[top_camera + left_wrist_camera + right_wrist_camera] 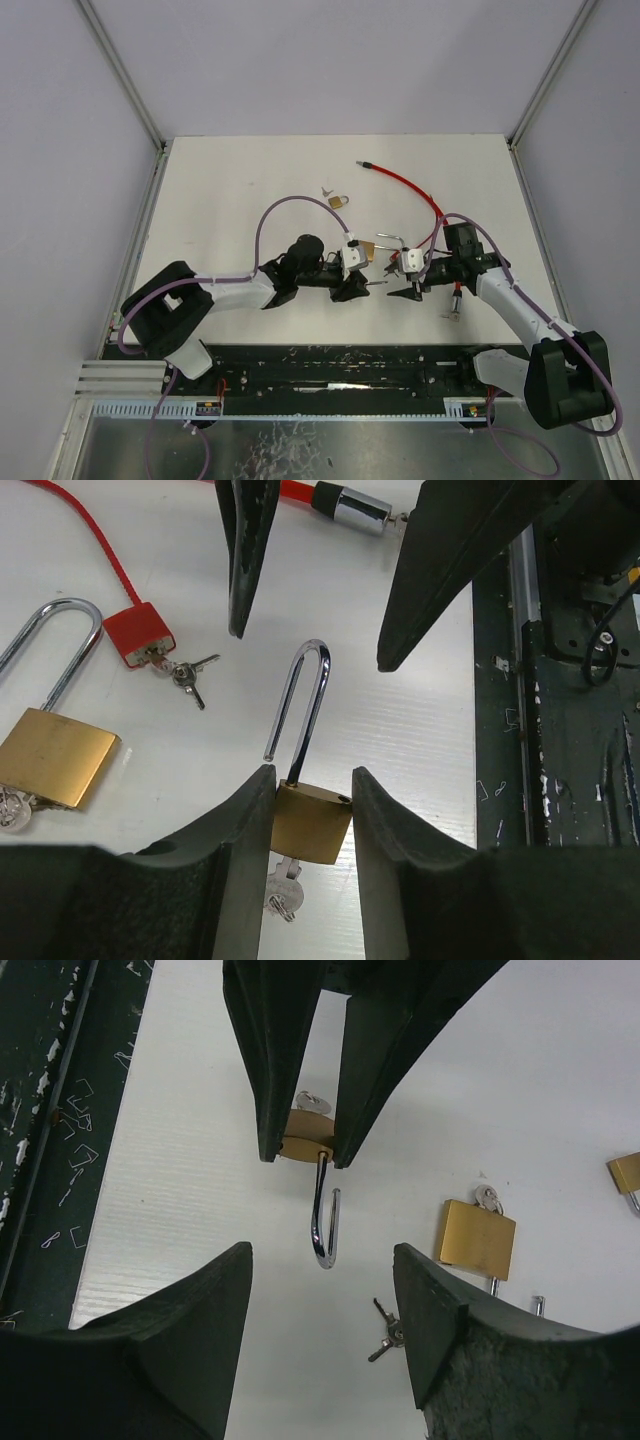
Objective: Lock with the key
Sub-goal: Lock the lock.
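Note:
My left gripper is shut on a small brass padlock, gripping its body on both sides well above the table. Its chrome shackle stands open, pointing toward my right gripper. A key sticks out of the bottom of the body. My right gripper is open and empty, facing the shackle tip with one finger on either side and not touching it. The held padlock also shows in the right wrist view. In the top view the two grippers, left and right, meet near the table's front edge.
A larger brass padlock with a key in it lies just beyond, also in the right wrist view. A red cable lock with loose keys lies near it, its red cable running back. Another small padlock lies farther back.

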Controlling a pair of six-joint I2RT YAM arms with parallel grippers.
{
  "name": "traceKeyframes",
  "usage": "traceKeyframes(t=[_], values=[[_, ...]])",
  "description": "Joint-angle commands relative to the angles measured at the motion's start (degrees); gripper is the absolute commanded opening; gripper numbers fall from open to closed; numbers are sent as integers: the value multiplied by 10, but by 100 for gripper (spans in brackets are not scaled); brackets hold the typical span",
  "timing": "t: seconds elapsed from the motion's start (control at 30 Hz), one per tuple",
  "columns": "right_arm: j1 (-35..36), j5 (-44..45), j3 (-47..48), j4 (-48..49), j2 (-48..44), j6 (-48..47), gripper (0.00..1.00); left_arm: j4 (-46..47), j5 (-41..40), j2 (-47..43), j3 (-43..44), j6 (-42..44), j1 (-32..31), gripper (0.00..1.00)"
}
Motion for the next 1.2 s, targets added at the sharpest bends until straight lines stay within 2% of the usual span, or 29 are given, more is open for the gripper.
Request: traceKeyframes(t=[0.0, 0.17, 0.53, 0.93, 1.17], values=[[10, 12, -3, 28, 1, 14, 64, 62, 13, -8, -6, 16, -5, 0], [13, -3, -7, 18, -6, -8, 58, 63, 17, -12, -7, 12, -6, 0], [21, -6, -10, 10, -16, -33, 38, 63, 24, -14, -5, 9, -9, 0], [25, -6, -9, 3, -18, -41, 28, 61, 21, -13, -2, 7, -11, 0], [27, -3, -10, 2, -17, -43, 27, 61, 27, -14, -1, 5, -11, 0]])
